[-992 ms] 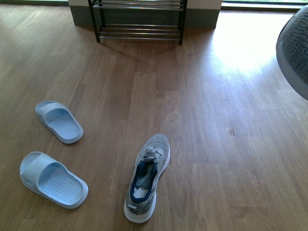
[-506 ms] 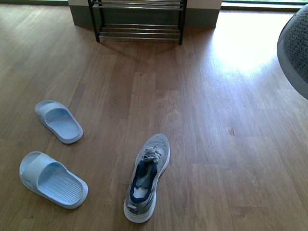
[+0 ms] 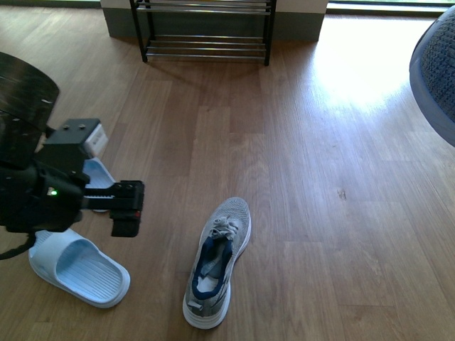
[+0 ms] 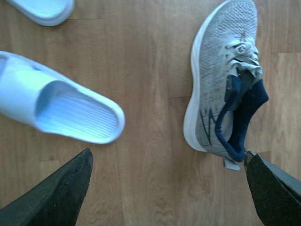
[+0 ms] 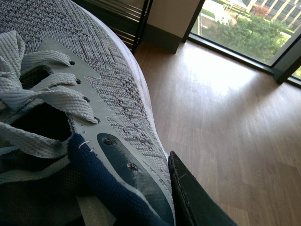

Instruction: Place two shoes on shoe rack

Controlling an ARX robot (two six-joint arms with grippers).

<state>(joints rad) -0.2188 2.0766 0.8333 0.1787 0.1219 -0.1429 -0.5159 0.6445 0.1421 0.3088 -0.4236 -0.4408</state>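
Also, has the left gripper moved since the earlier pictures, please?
Yes. It was out of view; now the left gripper has come in from the left, over the far slide, short of the floor sneaker.

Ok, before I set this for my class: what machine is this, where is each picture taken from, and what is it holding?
It is a robot with two arms, each ending in a gripper. The wide picture comes from a camera on its body; the other two from cameras on its wrists. On the wooden floor lie a grey sneaker, a pale blue slide and a second slide, with a shoe rack by the far wall. The left gripper hangs open above the floor, holding nothing. The right gripper holds a second sneaker, raised off the floor.
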